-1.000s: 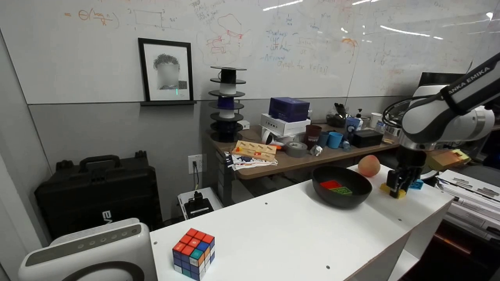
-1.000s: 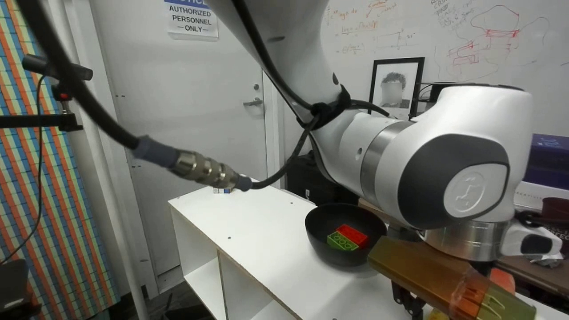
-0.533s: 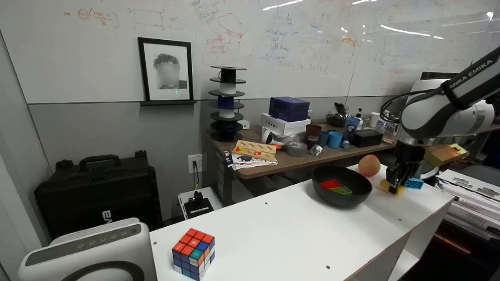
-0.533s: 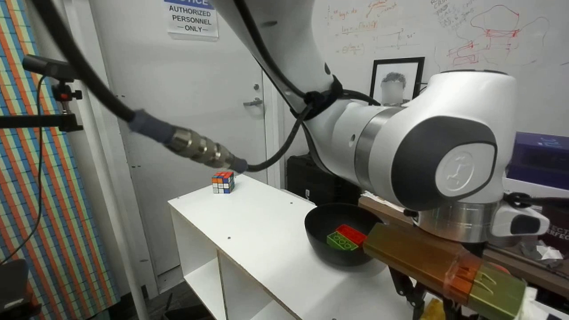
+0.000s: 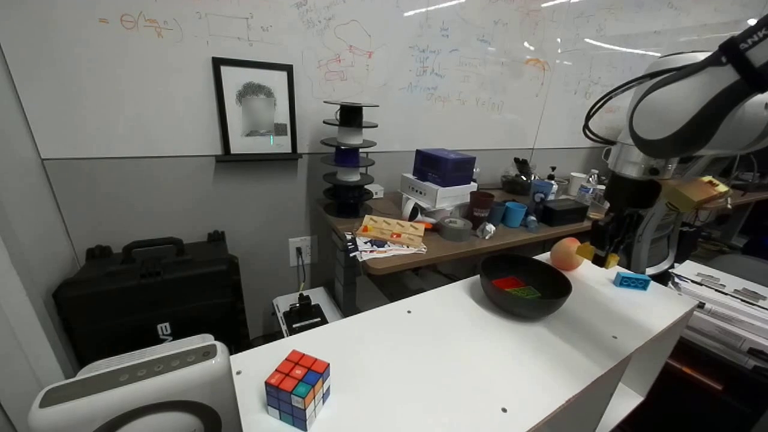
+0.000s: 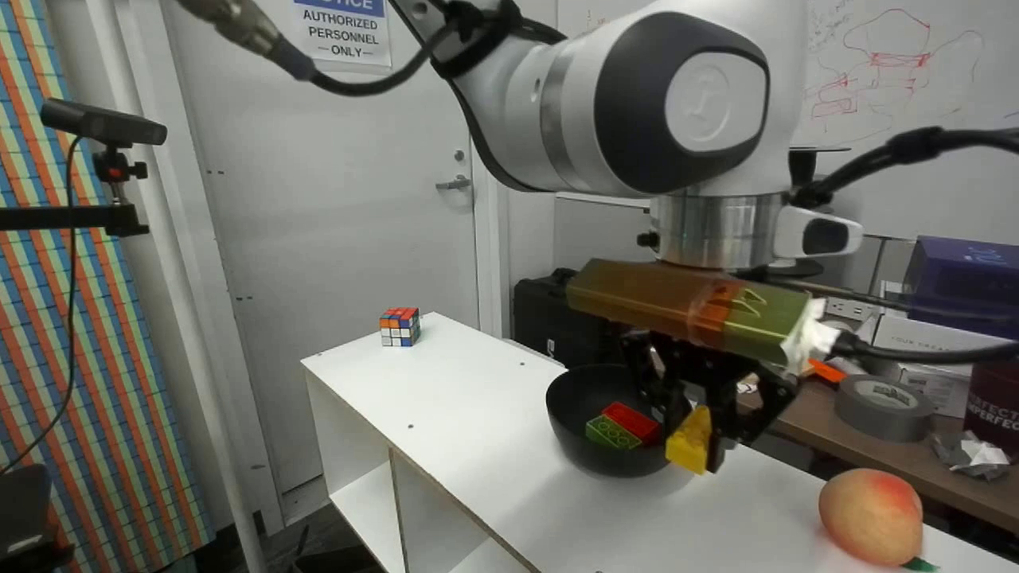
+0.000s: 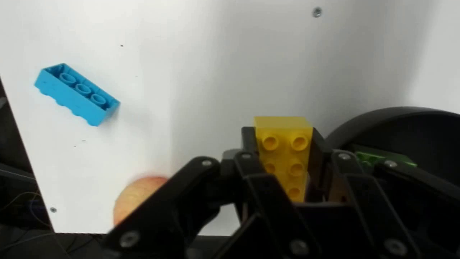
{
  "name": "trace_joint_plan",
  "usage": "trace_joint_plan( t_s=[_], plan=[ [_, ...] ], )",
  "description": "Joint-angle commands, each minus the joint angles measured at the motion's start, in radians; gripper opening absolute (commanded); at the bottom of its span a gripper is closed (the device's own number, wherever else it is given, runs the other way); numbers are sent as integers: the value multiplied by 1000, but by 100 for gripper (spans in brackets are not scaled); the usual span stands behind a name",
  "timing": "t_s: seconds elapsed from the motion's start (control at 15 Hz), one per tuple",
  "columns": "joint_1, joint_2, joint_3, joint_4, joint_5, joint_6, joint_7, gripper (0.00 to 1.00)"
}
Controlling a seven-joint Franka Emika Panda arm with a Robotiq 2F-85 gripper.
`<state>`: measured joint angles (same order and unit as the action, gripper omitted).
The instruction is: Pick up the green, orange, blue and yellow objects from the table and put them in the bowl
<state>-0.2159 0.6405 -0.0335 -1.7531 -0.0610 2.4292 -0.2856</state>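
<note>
My gripper [image 7: 283, 144] is shut on a yellow brick [image 7: 285, 124], with a finger on either side. It holds the brick above the white table, as both exterior views show [image 5: 587, 251] [image 6: 689, 442]. The black bowl [image 5: 522, 312] stands close beside it; its rim is at the right in the wrist view [image 7: 377, 116]. A green brick [image 6: 612, 433] and a red brick [image 6: 633, 422] lie in the bowl. A blue brick [image 7: 77, 94] lies on its side on the table, also seen in an exterior view [image 5: 632, 281].
A peach [image 5: 566, 254] sits on the table behind the bowl and near the gripper. A Rubik's cube [image 5: 297, 390] stands at the table's far end. A cluttered brown desk [image 5: 414, 258] is along the wall. The table's edge runs past the blue brick.
My gripper has lifted the yellow brick off the table and moved up. In an exterior view the arm shifted left, toward the bowl. The peach and blue brick are now less covered.
</note>
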Motion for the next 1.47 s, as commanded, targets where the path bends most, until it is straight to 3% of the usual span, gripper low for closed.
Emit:
trace_joint_plan(
  t_s=[0.0,0.73,0.8,0.93,1.2,1.4],
  plan=[
    [25,-62,36,-64,12,-41,-28,12],
    [97,109,46,131,-5,19,9,12],
    [102,118,44,147,-6,26,17,61],
    [99,134,47,172,-3,38,13,68],
    [84,101,42,170,-15,46,-16,99],
    [49,77,64,171,20,33,-42,100]
  ],
)
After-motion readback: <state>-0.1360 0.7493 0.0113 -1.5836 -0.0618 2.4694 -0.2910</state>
